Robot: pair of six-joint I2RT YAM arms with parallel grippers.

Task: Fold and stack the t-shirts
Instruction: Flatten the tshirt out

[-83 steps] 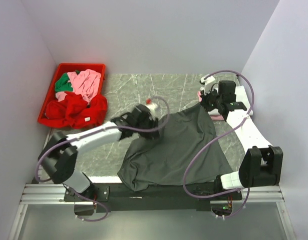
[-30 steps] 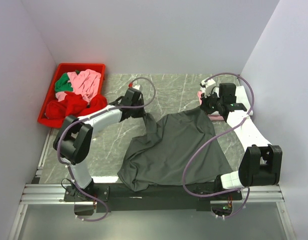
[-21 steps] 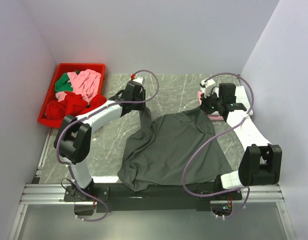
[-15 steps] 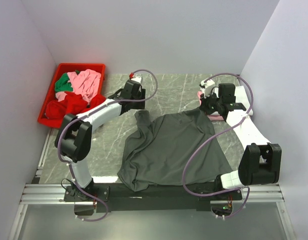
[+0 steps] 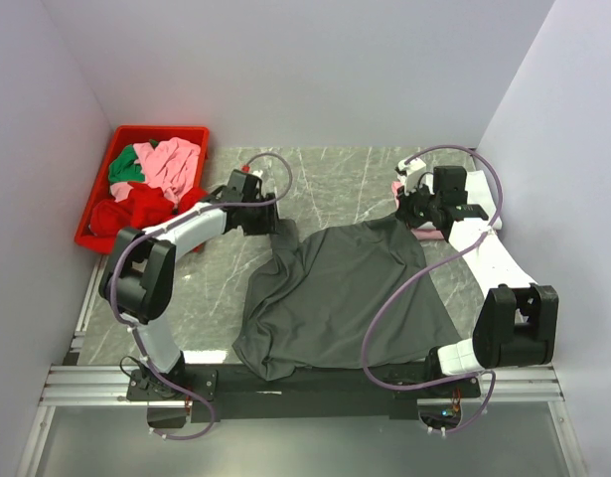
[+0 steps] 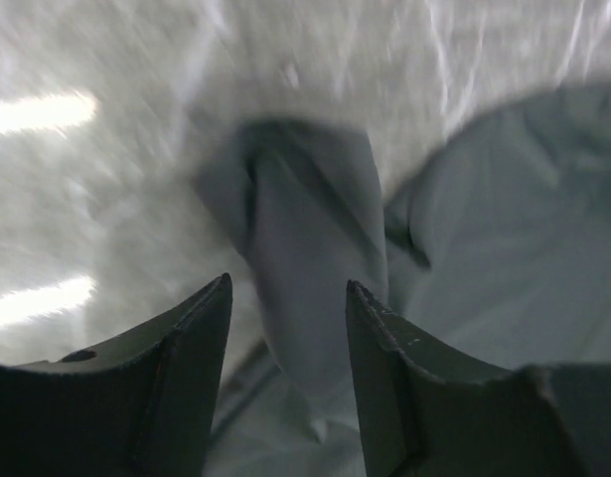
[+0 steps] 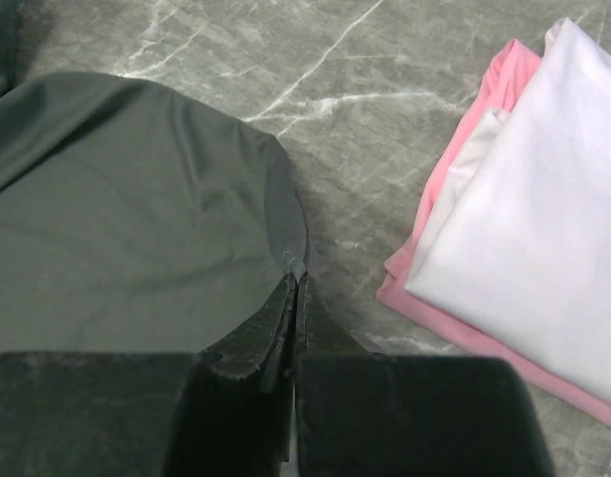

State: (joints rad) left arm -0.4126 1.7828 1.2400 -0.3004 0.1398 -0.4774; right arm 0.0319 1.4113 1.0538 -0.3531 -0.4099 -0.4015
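A large dark grey t-shirt (image 5: 335,293) lies spread over the middle of the marble table (image 5: 335,179), its near hem hanging over the front edge. My left gripper (image 5: 268,219) is open and empty, just left of the shirt's far-left sleeve (image 5: 285,237). In the left wrist view the sleeve (image 6: 310,238) lies on the table beyond the open gripper (image 6: 288,293). My right gripper (image 5: 412,212) is shut on the shirt's far-right edge (image 7: 285,224); the jaws (image 7: 297,276) pinch the hem. A folded white t-shirt (image 7: 529,219) lies on a folded pink one (image 7: 424,278) just right of it.
A red plastic bin (image 5: 98,207) at the far left holds pink (image 5: 171,164), green (image 5: 124,167) and red (image 5: 146,217) shirts. White walls close in the table on three sides. A metal rail (image 5: 305,383) runs along the front edge.
My left gripper carried the shirt's left sleeve out toward the far left, let it drop flat on the table, opened and drew back to the left. The right gripper has stayed put.
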